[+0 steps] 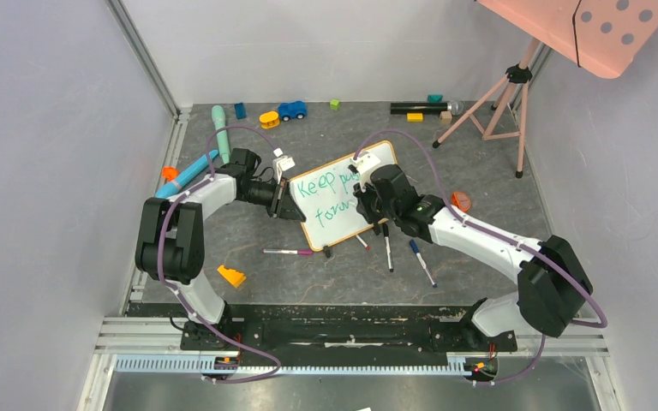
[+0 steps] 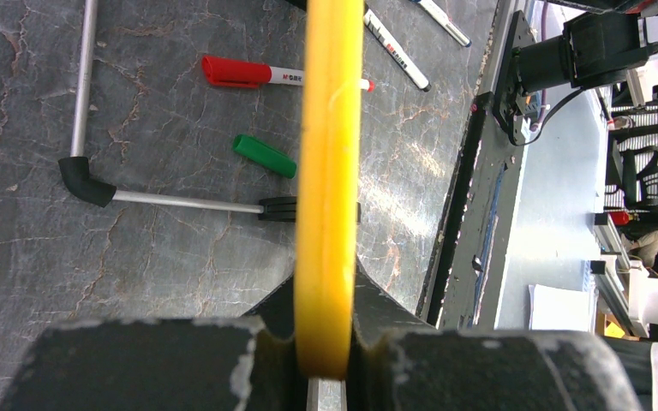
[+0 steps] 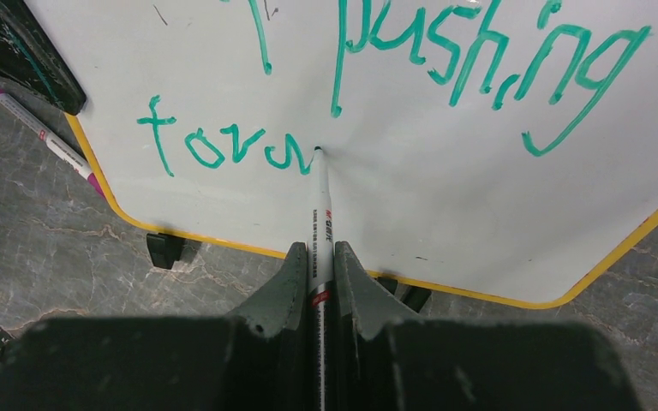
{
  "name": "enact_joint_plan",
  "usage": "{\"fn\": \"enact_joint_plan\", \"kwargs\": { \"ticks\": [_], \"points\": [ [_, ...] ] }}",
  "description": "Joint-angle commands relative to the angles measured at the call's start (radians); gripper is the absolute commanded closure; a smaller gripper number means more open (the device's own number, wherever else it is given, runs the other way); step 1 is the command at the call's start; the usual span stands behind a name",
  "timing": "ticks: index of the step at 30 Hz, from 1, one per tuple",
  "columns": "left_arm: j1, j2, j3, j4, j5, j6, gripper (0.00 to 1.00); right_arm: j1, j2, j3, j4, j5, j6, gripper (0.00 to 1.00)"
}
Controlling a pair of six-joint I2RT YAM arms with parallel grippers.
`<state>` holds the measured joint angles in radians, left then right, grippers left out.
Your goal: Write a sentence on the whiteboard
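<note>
Writing stands partway: the sentence reads "Keep pushing" on its upper line and only "forw" on the lower, so I judge the last word unfinished. The whiteboard stands near the middle of the desk, tilted back on its black clip feet, between the two arms. The left tool is pressed together on the board's left frame edge, which looks meant to brace the board against the push of the pen. The right tool pinches a green marker along its barrel, and the tip touches the white surface just after the "w", where the next letter would go.

Loose pens lie on the desk just in front of the board: a pink marker, a black one and a blue one, all under the right arm's reach. A green cap and a red-capped marker lie beside the board's foot. None touches the writing surface. The right wrist itself hides the right half of the text from above. An orange wedge and a pink tripod stand well apart.
</note>
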<state>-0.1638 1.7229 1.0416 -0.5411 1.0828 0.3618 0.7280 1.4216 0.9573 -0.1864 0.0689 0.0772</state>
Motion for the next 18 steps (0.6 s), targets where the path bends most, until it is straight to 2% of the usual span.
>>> {"fn": "enact_joint_plan", "kwargs": {
  "ticks": [1, 8, 18],
  "points": [
    [-0.054, 0.027, -0.043, -0.102, -0.116, 0.094, 0.98, -0.016, 0.019, 0.044, 0.040, 0.057, -0.013, 1.00],
    [-0.054, 0.026, -0.042, -0.108, -0.115, 0.099, 0.98, -0.019, -0.020, 0.051, 0.028, 0.041, -0.009, 1.00],
    [-0.054, 0.029, -0.040, -0.108, -0.116, 0.098, 0.98, -0.030, -0.115, -0.043, 0.032, 0.012, 0.003, 1.00]
  ]
}}
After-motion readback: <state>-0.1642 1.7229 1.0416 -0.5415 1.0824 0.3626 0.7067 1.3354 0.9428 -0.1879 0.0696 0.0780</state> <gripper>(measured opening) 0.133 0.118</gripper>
